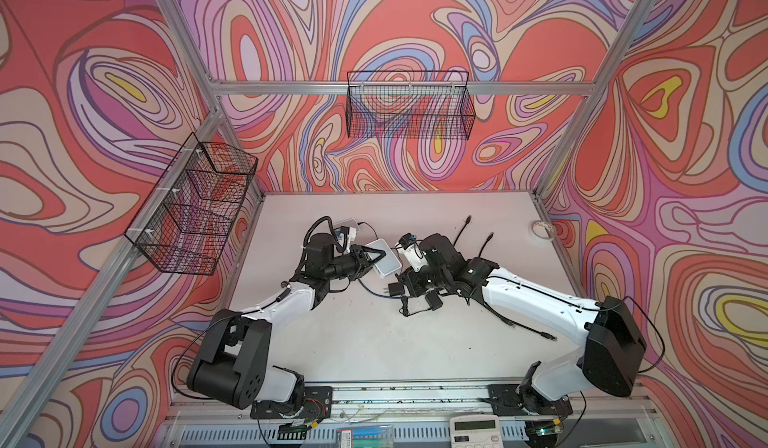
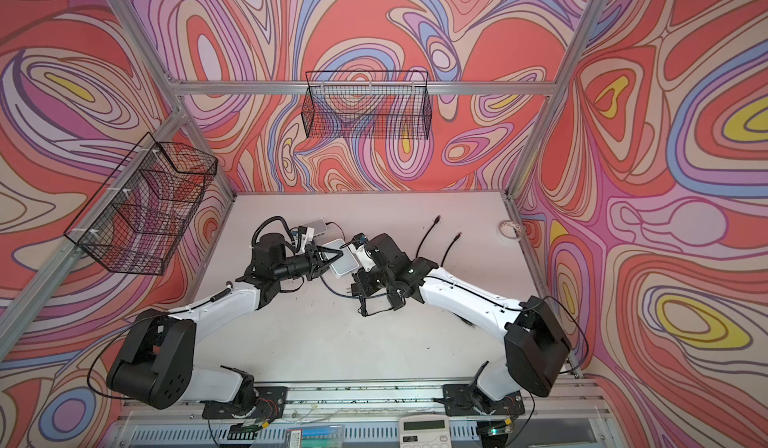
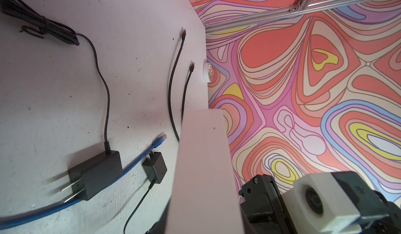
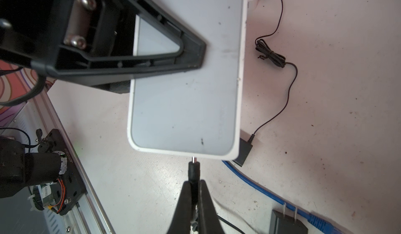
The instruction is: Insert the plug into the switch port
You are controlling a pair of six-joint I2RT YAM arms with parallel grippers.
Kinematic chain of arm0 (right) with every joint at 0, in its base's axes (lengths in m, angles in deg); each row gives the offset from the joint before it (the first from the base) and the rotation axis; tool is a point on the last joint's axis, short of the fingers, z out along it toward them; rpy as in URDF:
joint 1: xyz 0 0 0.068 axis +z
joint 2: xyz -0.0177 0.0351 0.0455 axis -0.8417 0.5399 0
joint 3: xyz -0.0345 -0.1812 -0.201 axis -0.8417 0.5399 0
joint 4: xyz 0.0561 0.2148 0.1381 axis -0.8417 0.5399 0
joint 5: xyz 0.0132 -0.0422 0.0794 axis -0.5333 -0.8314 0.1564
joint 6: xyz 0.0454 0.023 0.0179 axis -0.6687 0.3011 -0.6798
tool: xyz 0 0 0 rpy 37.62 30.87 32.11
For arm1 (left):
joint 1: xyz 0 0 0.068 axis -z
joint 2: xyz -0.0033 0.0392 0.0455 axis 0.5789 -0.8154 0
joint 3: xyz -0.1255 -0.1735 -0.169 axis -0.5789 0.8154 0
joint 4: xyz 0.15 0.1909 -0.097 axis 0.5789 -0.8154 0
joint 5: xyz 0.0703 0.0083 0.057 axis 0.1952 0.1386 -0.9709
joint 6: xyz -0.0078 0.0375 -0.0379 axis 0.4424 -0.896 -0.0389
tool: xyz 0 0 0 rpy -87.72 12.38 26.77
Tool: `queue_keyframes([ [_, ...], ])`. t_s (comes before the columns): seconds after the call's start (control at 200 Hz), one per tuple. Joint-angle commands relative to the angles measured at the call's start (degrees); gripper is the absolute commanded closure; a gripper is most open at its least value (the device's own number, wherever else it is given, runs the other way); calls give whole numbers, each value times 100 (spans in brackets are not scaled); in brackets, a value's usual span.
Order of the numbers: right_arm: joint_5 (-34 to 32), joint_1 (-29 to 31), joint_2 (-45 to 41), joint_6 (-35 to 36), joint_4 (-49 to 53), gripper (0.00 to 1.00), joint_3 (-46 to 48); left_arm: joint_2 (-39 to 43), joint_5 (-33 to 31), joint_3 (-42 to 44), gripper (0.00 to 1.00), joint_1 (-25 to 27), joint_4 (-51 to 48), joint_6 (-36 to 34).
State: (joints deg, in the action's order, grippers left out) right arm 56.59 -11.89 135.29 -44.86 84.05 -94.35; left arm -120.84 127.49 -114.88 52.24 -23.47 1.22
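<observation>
A white, flat switch is lifted off the table, and my left gripper is shut on its left end. One black finger lies across the switch's top face. In the left wrist view the switch fills the middle and hides the jaws. My right gripper is shut on a black barrel plug. The plug's metal tip meets the switch's near edge. The port itself is hidden.
Two black power adapters and a blue network cable lie under the grippers. A second white box sits behind the left wrist. Black cables and a tape roll lie at the back right. Wire baskets hang on the walls.
</observation>
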Motion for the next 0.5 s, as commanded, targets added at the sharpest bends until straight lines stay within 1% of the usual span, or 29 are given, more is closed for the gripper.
queue_keyframes([
  [0.0, -67, 15, 25, 1, -143, 100, -262, 123, 237, -19, 100, 7, -28, -90],
  [0.361, 19, 12, 290, 128, -86, 100, -616, 103, 325, -33, 100, 46, -29, -69],
  [0.496, -65, 14, 323, 157, -57, 100, -695, 148, 386, -58, 100, 87, -100, -30],
])
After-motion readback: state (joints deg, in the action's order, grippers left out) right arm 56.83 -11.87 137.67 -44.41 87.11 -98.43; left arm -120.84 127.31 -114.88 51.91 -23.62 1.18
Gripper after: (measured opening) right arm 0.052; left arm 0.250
